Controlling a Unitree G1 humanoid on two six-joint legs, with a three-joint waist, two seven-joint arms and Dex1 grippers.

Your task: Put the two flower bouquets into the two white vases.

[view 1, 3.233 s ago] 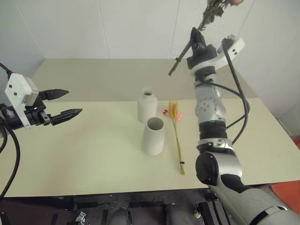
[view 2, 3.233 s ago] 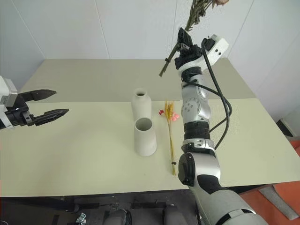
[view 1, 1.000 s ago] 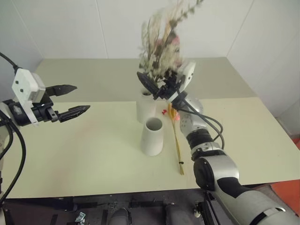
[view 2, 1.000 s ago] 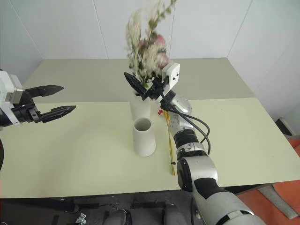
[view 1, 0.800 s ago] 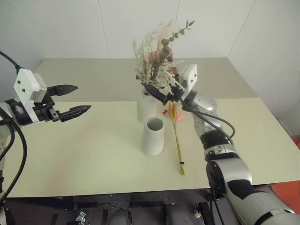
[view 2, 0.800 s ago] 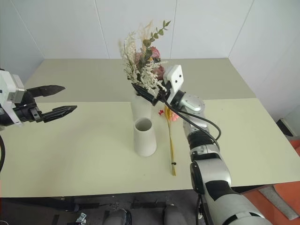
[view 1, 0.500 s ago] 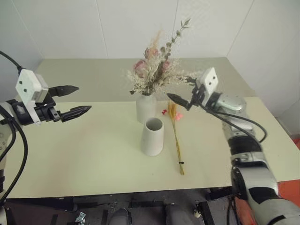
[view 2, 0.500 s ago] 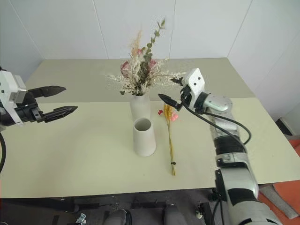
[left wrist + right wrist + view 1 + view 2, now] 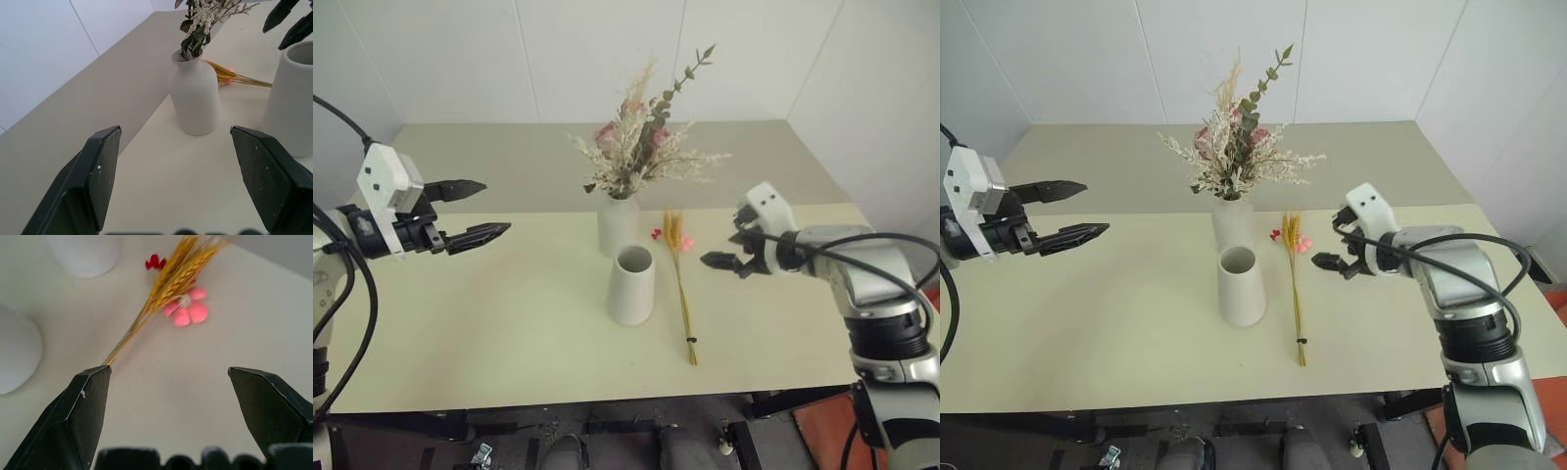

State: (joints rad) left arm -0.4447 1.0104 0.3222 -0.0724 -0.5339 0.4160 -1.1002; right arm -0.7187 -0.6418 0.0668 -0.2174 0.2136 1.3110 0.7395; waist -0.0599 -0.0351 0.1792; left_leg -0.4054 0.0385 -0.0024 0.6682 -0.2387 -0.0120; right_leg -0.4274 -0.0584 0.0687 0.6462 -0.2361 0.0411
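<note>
Wheat-like bunch [image 9: 682,284]: flat mid-bench beside cone vase [image 9: 631,285]; right claw [image 9: 728,251] open, empty; careless grab risks toppling vase.

Bright, even light with soft, faint shadows — wrist views perhaps slightly soft up close, no glare.

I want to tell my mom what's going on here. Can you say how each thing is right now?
Bushy rose bouquet: standing upright in the bottle vase.
Bottle vase: upright, filled.
Cone vase: upright, empty.
Orange wheat bunch: lying flat on the table, beside the cone vase.
Left hand: open, empty.
Right hand: open, empty.
</note>
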